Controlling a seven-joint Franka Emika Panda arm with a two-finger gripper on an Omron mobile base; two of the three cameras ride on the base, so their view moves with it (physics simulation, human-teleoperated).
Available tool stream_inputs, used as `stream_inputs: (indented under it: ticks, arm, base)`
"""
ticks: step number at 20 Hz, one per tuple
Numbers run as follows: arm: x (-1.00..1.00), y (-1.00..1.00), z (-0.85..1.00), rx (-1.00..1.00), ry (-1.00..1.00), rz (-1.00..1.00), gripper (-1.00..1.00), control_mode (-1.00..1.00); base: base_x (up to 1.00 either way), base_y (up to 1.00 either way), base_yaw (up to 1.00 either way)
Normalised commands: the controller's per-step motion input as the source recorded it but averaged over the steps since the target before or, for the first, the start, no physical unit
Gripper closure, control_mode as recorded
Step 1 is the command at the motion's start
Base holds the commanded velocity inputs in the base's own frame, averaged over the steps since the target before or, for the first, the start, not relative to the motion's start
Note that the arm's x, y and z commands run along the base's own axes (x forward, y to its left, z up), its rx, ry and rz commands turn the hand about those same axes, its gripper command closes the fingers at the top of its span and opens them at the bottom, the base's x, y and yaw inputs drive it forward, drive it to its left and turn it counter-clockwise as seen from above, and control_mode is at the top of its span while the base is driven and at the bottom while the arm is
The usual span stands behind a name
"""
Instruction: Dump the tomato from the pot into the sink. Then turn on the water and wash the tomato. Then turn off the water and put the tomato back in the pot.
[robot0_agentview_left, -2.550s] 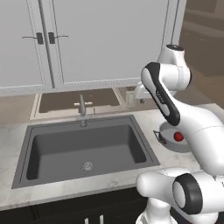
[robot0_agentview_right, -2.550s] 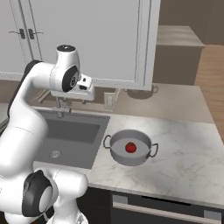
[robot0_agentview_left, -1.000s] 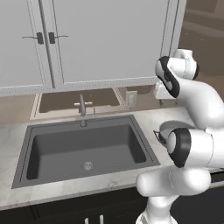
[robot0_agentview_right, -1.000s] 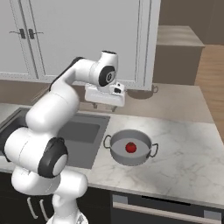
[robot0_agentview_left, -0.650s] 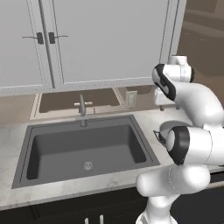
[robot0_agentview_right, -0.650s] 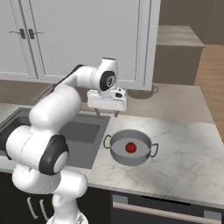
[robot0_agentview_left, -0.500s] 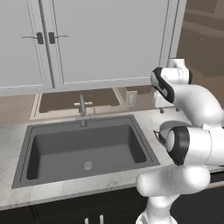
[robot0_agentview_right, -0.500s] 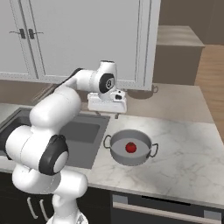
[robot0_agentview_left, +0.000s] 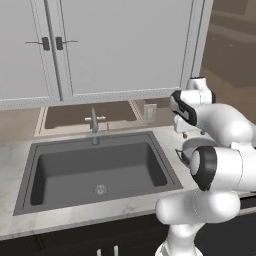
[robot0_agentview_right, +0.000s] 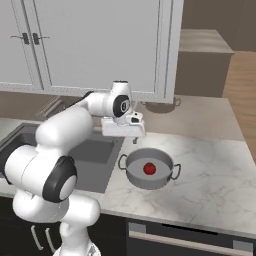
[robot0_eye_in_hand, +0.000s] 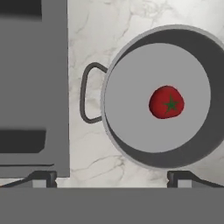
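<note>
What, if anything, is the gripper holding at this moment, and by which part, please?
Nothing is held. The gripper hangs open above the pot, jaws wide apart, and the tomato lies inside the pot.

White double-door cabinets with dark handles filled the upper left of both base views. A marble counter ran below. Brown wall occupied the upper right.

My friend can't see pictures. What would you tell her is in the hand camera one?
A red tomato sits inside a round grey pot, seen from straight above on a marble counter. The pot's loop handle points toward the dark sink beside it.
</note>
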Motion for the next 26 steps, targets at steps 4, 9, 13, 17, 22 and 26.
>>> stream_inputs:
  ticks: [4, 9, 13, 17, 22, 26]
  arm:
    - [0.0, 0.0, -0.38, 0.0, 0.03, 0.0, -1.0, -1.0]
    - [0.0, 0.0, -0.38, 0.04, 0.05, 0.0, -1.0, -1.0]
    - [0.01, 0.0, -0.46, 0.04, 0.06, 0.0, -1.0, -1.0]
    - [0.02, 0.0, -0.42, 0.03, 0.02, 0.0, -1.0, -1.0]
    - [0.07, 0.0, -0.36, 0.02, 0.0, 0.0, -1.0, -1.0]
    - [0.12, 0.0, -0.23, 0.0, 0.0, 0.0, -1.0, -1.0]
  base:
    - [0.0, 0.0, 0.0]
    - [0.0, 0.0, 0.0]
    - [0.0, 0.0, 0.0]
    - [0.0, 0.0, 0.0]
    - [0.0, 0.0, 0.0]
    - [0.0, 0.0, 0.0]
